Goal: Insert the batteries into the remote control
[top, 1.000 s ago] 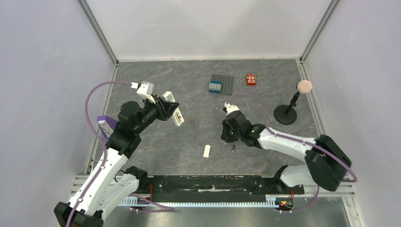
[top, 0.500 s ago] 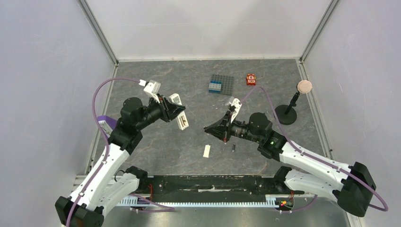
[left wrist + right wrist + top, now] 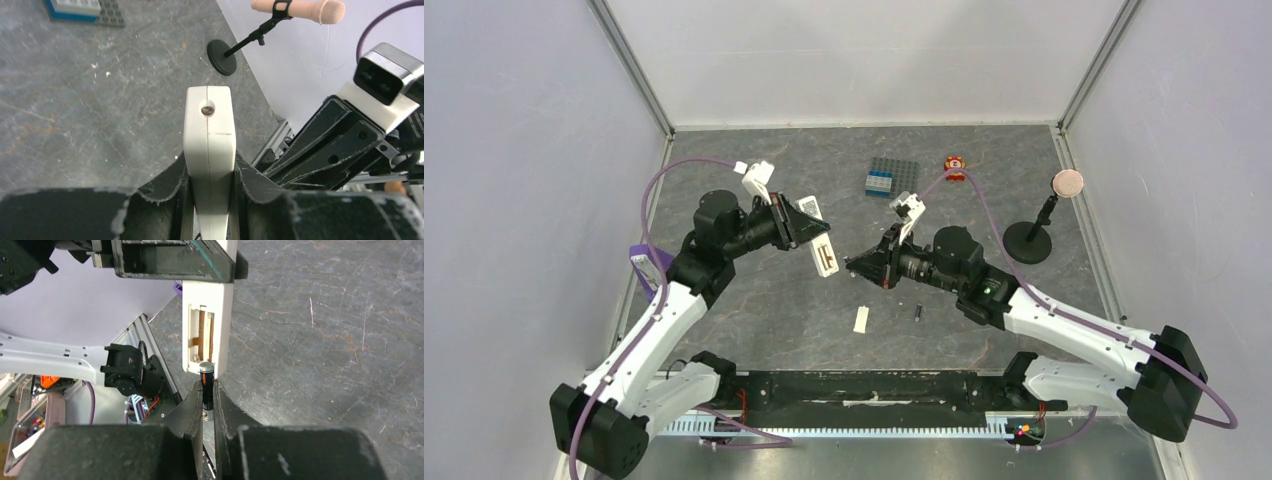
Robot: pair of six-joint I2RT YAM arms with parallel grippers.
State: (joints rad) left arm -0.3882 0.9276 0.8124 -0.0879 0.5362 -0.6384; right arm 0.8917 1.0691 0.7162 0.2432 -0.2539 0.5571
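Right gripper [image 3: 208,390] pinches a light, likely slippery battery [image 3: 207,377] mid-barrel; left gripper [image 3: 209,172] clamps the remote control [image 3: 223,325] at twelve o'clock

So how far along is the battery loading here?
Done: cover plate off, lying on the table; left gripper holds the remote with its empty slot exposed. In hand: right gripper grips one battery just short of the slot. Left: seat it, then the second battery on the table.

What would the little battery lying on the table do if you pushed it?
The battery would probably roll sideways, being a tiny cylinder lying on its side. It likely stays stiff, and seems light, being so small.
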